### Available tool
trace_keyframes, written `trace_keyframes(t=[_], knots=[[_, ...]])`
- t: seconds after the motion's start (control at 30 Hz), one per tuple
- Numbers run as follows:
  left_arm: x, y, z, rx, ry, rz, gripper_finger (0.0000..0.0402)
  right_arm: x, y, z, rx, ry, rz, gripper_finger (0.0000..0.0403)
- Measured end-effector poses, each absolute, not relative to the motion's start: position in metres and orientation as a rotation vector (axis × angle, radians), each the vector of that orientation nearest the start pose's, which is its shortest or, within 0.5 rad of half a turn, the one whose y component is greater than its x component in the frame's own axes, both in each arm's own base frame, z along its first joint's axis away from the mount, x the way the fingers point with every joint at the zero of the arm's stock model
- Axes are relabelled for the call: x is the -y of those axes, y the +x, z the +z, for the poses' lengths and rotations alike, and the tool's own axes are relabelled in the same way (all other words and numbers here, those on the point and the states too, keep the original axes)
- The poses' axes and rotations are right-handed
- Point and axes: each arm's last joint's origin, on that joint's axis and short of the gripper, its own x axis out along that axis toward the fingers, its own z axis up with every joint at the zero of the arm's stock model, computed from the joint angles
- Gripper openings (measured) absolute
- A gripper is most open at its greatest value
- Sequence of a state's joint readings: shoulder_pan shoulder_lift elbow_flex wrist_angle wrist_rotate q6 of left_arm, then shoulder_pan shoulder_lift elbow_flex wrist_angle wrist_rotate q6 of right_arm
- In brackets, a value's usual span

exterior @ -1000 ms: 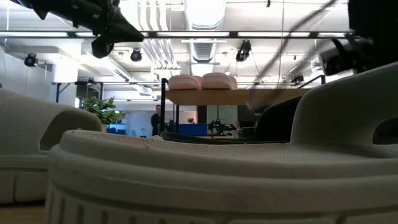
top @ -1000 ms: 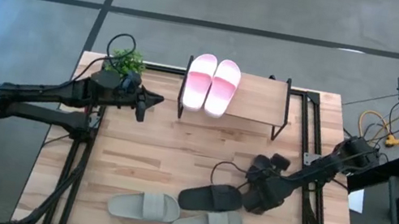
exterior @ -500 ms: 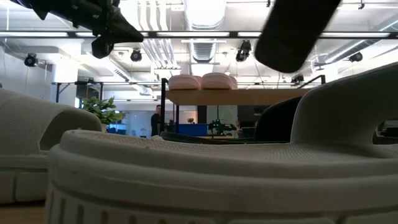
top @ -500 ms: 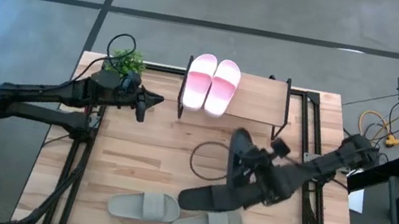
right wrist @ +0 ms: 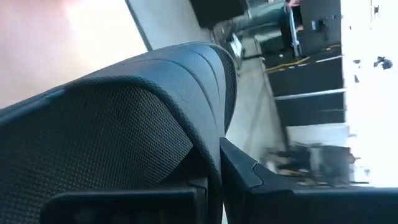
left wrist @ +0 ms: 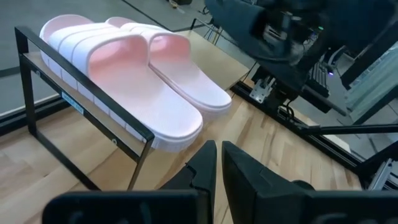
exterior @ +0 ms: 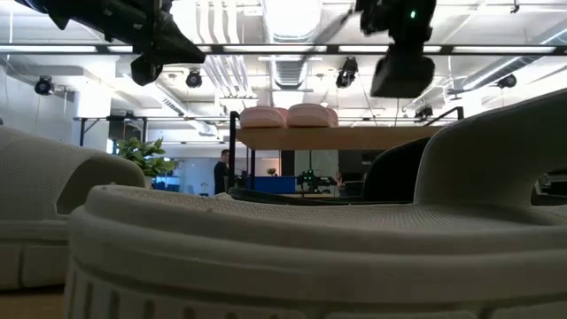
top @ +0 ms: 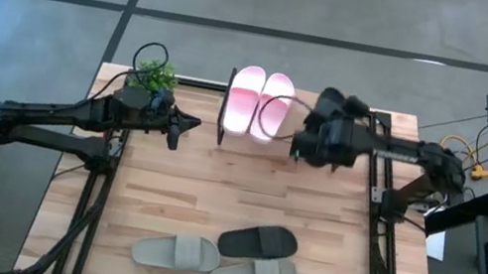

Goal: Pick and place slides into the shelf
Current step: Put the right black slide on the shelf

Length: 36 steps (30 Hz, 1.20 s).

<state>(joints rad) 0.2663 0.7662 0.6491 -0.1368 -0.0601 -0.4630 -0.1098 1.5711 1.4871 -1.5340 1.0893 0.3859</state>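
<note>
Overhead and low views, with both wrist views. My right gripper (top: 309, 140) is clenched on a black slide (right wrist: 124, 130), whose strap fills the right wrist view, and it now hangs over the shelf (top: 330, 132) at about 1 o'clock on the table (top: 183, 197); a second ago it sat low near 4 o'clock beside the black pair, and half a second ago it was mid-table with the slide lifted. In the low view the held slide (exterior: 403, 71) shows dark above the plank, to the right of the pink pair. Only one black slide (top: 258, 241) is left on the table, at about 5 o'clock, unmoved. The two grey-green slides (top: 211, 264) lie just beside it at 6 o'clock, as before; one touches the black slide's edge. The pale pink pair (top: 258, 101) rests side by side on the shelf's left end at 12 o'clock, unchanged, and is seen close in the left wrist view (left wrist: 149, 81). My left gripper (top: 188, 123) waits at 10 to 11 o'clock, fingers (left wrist: 208, 165) pressed together on nothing, where it was a second ago. A small green plant (top: 154, 72) stands at the table's 11 o'clock corner.
</note>
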Motion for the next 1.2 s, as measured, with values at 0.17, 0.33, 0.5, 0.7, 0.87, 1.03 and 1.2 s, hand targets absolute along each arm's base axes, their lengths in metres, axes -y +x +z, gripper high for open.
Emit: trace_keyframes(t=[0.17, 0.33, 0.5, 0.7, 0.87, 1.03, 1.2], knots=[[-0.048, 0.168, 0.292, -0.180, -0.476, 0.378, 0.0011, 0.099, 0.269, 0.320, -1.438, -0.597, -0.958, 0.0013], [-0.048, 0.168, 0.292, -0.182, -0.476, 0.379, 0.0011, 0.122, 0.276, 0.319, -1.466, -0.695, -0.827, 0.0013], [-0.048, 0.168, 0.292, -0.181, -0.477, 0.379, 0.0011, 0.135, 0.265, 0.315, -1.537, -0.652, -0.800, 0.0013], [-0.048, 0.168, 0.292, -0.183, -0.478, 0.379, 0.0011, 0.142, 0.260, 0.305, -1.519, -0.501, -0.799, 0.0013], [-0.048, 0.168, 0.292, -0.184, -0.478, 0.379, 0.0011, 0.141, 0.255, 0.286, -1.579, -0.521, -0.761, 0.0013], [-0.048, 0.168, 0.292, -0.184, -0.480, 0.380, 0.0011, 0.139, 0.249, 0.276, -1.601, -0.535, -0.828, 0.0013], [-0.048, 0.168, 0.292, -0.183, -0.481, 0.380, 0.0011, 0.137, 0.240, 0.285, -1.574, -0.526, -0.878, 0.0013]])
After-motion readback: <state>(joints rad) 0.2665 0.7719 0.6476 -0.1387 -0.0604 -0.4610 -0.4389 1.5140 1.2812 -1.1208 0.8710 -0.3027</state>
